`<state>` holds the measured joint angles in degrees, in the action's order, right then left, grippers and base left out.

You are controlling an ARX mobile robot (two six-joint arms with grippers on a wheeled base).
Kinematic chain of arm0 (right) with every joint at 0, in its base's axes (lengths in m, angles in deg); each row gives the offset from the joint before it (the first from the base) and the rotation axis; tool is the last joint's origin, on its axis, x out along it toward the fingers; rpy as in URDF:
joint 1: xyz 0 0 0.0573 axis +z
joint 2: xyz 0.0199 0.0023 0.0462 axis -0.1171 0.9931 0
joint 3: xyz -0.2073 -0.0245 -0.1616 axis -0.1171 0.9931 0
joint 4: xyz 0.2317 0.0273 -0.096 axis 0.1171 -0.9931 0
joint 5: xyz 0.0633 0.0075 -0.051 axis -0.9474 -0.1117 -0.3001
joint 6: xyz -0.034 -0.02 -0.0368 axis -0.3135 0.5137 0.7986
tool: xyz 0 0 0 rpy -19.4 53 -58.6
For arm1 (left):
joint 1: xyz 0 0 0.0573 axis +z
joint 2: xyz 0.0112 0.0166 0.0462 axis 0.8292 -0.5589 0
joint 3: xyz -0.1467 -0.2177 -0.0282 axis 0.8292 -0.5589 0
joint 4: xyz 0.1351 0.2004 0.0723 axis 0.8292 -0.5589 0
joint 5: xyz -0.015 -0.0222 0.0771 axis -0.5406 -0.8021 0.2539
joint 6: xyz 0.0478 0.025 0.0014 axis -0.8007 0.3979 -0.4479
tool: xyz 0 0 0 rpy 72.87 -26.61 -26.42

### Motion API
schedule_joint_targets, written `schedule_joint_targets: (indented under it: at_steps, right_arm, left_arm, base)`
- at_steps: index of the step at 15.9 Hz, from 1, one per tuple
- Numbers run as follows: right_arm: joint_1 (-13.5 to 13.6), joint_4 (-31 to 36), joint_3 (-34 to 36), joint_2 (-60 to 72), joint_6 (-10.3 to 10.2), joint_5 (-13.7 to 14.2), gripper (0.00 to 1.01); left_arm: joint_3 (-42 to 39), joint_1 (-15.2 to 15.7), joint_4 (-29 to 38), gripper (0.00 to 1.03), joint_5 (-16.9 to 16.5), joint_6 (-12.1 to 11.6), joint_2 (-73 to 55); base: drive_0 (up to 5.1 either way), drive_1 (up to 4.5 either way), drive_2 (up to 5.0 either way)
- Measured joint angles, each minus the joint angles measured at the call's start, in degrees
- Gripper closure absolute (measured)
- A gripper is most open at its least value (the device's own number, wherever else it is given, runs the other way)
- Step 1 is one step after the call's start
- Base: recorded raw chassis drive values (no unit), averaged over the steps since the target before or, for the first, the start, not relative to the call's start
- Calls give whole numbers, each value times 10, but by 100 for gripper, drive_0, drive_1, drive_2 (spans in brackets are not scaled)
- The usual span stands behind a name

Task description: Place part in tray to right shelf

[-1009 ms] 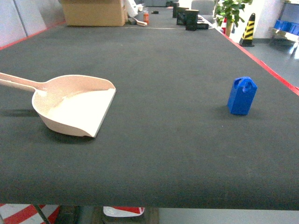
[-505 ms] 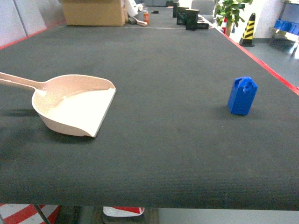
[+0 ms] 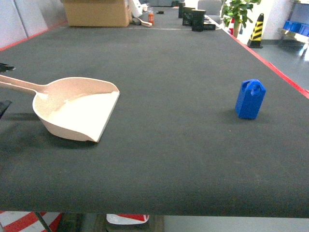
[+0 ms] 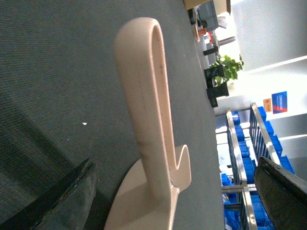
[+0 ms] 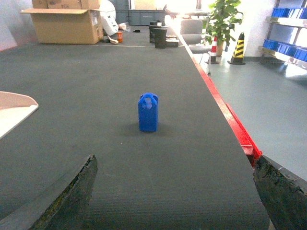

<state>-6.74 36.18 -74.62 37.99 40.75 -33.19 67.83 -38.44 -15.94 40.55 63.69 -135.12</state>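
The blue part [image 3: 250,99] stands upright on the dark table's right side, also the part [image 5: 148,112] ahead in the right wrist view. The cream tray [image 3: 72,108] lies at the left, lip toward the middle, handle running off the left edge. My left gripper [image 4: 172,196] is open, its fingers [image 4: 62,201] apart on either side of the tray's handle [image 4: 144,96] without touching it; its tips [image 3: 4,66] just show at the head view's left edge. My right gripper [image 5: 175,201] is open and empty, well short of the part. The right shelf [image 4: 240,158] shows as steel rails with blue crates.
A red strip [image 5: 230,120] marks the table's right edge, with floor beyond. A cardboard box [image 3: 96,12], black containers [image 3: 195,19], a potted plant [image 3: 239,12] and a striped cone [image 3: 257,29] stand at the far end. The tray's lip [image 5: 12,108] shows left in the right wrist view.
My left gripper's fingertips have come into the head view at the left edge, around the tray's handle. The part and the tray have not moved.
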Motion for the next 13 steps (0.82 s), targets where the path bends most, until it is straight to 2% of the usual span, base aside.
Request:
schedule_joint_targets:
  at_steps: [9, 11, 12, 13]
  right_arm:
    - [0, 0, 0, 0, 0, 0, 3]
    - [0, 0, 0, 0, 0, 0, 3]
    - [0, 0, 0, 0, 0, 0, 3]
    - [0, 0, 0, 0, 0, 0, 3]
  left_arm:
    - [63, -8, -21, 5, -6, 2, -39]
    - [113, -11, -48, 5, -4, 2, -68]
    - [182, -14, -65, 5, -5, 0, -116]
    - [207, -19, -52, 42, -13, 9, -139]
  base:
    - [0, 0, 0]
    - [0, 0, 0]
    - [0, 0, 0]
    - [0, 0, 0]
